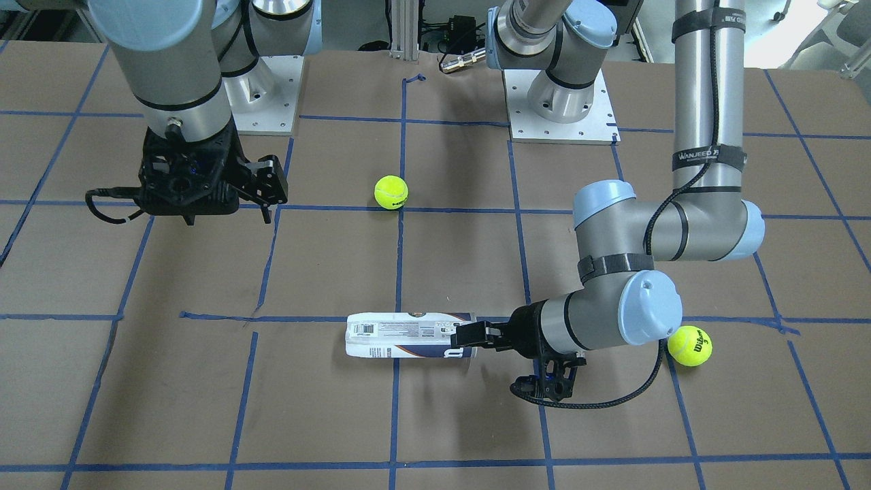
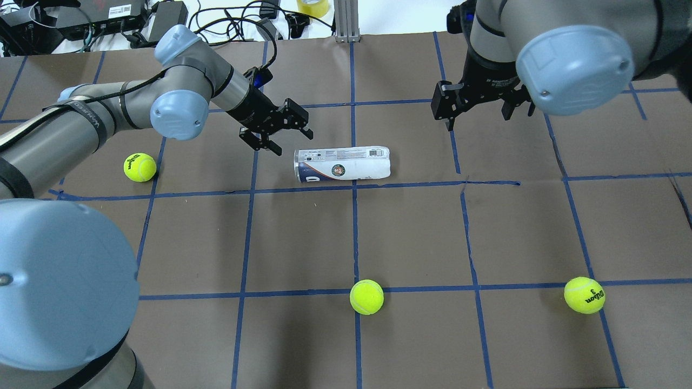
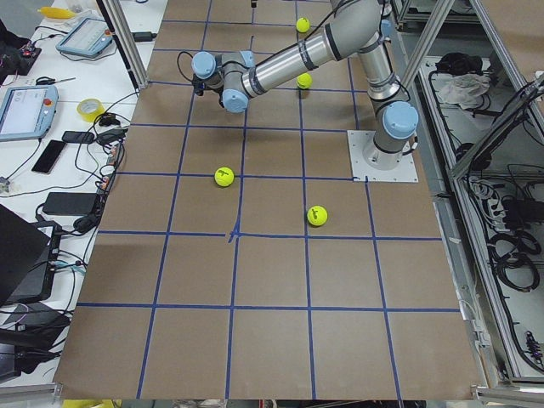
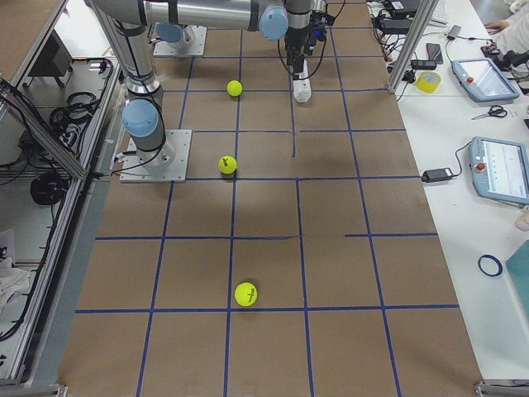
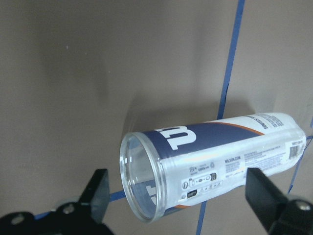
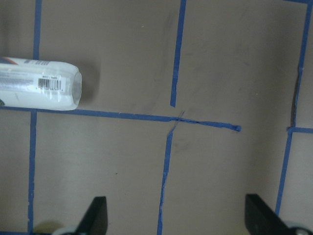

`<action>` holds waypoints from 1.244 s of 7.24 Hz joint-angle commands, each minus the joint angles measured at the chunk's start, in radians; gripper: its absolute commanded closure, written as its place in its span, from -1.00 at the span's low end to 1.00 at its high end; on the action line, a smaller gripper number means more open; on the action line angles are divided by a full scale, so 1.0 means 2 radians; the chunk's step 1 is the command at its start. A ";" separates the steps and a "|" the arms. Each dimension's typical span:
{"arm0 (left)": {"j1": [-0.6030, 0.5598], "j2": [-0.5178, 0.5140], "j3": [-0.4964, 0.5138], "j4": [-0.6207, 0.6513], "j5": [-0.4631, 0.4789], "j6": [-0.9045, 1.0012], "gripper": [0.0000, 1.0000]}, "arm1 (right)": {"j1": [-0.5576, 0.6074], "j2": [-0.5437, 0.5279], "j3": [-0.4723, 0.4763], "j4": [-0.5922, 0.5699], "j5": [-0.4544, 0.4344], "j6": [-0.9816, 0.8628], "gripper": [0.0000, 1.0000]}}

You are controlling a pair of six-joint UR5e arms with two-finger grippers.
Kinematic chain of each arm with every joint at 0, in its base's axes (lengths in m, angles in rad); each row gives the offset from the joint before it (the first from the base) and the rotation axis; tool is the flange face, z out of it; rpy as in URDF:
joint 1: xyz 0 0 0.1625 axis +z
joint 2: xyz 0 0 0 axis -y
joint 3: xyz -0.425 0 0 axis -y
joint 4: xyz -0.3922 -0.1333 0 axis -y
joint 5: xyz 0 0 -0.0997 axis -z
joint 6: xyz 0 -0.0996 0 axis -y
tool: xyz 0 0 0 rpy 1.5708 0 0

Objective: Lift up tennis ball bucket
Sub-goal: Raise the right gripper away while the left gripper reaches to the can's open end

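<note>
The tennis ball bucket (image 2: 341,163) is a clear can with a white-and-navy label. It lies on its side on the brown table, and it also shows in the front view (image 1: 408,335) and the right side view (image 4: 302,87). My left gripper (image 2: 281,132) is open and low, just off the can's open end (image 5: 142,178). In the left wrist view the can (image 5: 220,156) lies ahead of my two fingers (image 5: 95,196), untouched. My right gripper (image 2: 478,108) is open and empty, hovering beyond the can's closed end (image 6: 73,90).
Five loose tennis balls lie on the table, among them one by my left arm (image 2: 140,167), one at near centre (image 2: 366,296), one at near right (image 2: 584,295). Blue tape lines grid the table. Cables and boxes lie past the far edge (image 2: 162,16).
</note>
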 commanded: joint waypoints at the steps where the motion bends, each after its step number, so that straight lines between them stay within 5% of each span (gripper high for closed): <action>1: -0.003 -0.009 -0.014 0.000 -0.003 -0.028 -0.96 | -0.021 -0.029 -0.001 0.003 0.027 0.005 -1.00; 4: -0.006 0.001 -0.014 -0.002 -0.016 -0.032 -0.84 | -0.036 -0.071 -0.001 0.004 0.060 0.002 -1.00; 7: -0.007 -0.001 -0.014 -0.002 -0.016 -0.033 -0.07 | -0.039 -0.071 0.005 0.012 0.050 -0.024 -1.00; 9: -0.007 0.000 -0.014 -0.002 -0.018 -0.046 -0.08 | -0.039 -0.071 0.005 0.047 0.053 -0.020 -1.00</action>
